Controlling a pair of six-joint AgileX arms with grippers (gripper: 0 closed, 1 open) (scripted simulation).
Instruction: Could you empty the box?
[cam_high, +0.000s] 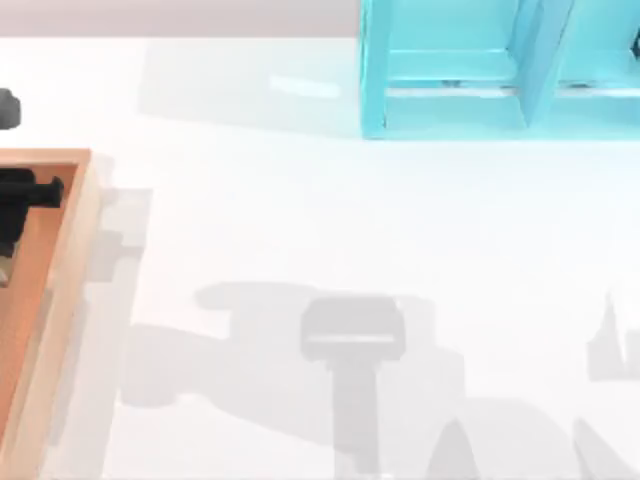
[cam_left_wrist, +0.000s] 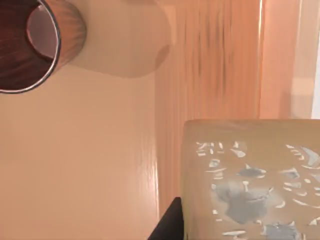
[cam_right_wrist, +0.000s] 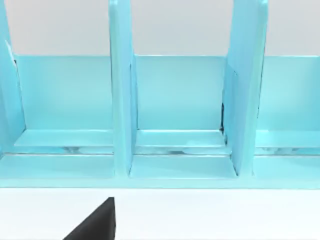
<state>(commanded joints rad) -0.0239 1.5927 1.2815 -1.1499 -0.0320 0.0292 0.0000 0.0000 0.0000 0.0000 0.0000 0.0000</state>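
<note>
The box (cam_high: 75, 215) sits at the table's left edge, the left gripper (cam_high: 20, 195) hanging above its floor, grip state impossible to tell. A tan cube block (cam_left_wrist: 250, 180) and a metal cup (cam_left_wrist: 30, 45) lie inside; a careless descent could knock either against the box wall.

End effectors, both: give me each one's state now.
Left end effector: above the box, grip cannot be told.
Right end effector: facing the cyan shelf, grip cannot be told.
</note>
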